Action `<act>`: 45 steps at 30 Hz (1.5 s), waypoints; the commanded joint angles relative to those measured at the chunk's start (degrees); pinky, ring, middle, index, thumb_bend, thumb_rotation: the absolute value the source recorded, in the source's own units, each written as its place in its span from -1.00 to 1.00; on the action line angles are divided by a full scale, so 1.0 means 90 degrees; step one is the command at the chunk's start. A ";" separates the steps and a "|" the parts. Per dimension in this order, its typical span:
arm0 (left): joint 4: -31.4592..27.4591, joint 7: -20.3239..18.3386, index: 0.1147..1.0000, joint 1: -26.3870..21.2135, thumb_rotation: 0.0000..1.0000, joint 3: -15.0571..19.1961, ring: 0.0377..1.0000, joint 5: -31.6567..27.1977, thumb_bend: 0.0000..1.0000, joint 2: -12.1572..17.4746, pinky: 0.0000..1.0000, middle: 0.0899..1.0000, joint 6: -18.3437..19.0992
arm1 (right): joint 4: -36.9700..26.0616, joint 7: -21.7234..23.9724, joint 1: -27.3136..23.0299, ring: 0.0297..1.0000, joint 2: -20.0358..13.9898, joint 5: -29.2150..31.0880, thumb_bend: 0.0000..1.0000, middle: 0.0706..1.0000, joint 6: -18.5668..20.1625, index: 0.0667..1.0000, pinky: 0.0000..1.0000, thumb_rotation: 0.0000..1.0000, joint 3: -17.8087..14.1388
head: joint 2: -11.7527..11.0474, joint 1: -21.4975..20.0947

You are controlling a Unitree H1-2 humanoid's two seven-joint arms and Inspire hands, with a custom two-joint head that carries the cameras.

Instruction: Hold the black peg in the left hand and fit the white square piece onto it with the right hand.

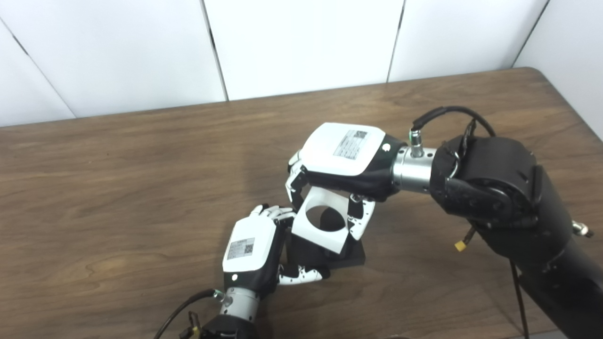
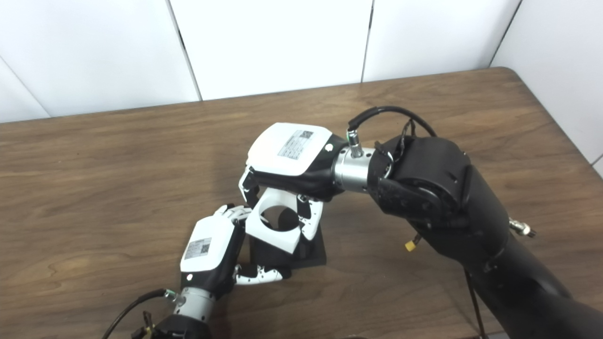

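Centre frame: our right hand (image 1: 337,162) pinches the rigid, seemingly light white square piece (image 1: 321,221) by opposite edges, tilted over the black peg (image 1: 325,252) clasped by our left hand (image 1: 252,254)

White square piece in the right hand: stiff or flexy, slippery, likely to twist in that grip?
Probably stiff: the white square piece keeps straight edges and a round hole while pinched by the right hand. Its smooth, glossy-looking faces suggest it may be slippery. It is held tilted and only at its sides, so it could twist if it catches on the black peg steadied by the left hand.
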 commanded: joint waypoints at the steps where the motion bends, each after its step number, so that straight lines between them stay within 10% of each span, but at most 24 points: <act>1: 0.0179 -0.0203 -0.15 0.0006 -0.90 -0.0135 0.67 0.0158 0.02 -0.0056 0.85 0.51 0.0008 | -0.0068 -0.0051 -0.0221 0.64 0.0036 -0.0056 0.04 0.35 -0.0003 -0.11 0.54 -0.75 -0.0071 | 0.0006 -0.0002; 45: 0.0061 -0.0358 -0.15 0.0005 -0.90 -0.0110 0.68 0.0236 0.01 -0.0086 0.87 0.51 0.0046 | 0.0280 -0.0124 0.0143 0.61 -0.0237 -0.0304 0.04 0.34 -0.0521 -0.10 0.55 -0.74 0.0048 | 0.0137 0.0016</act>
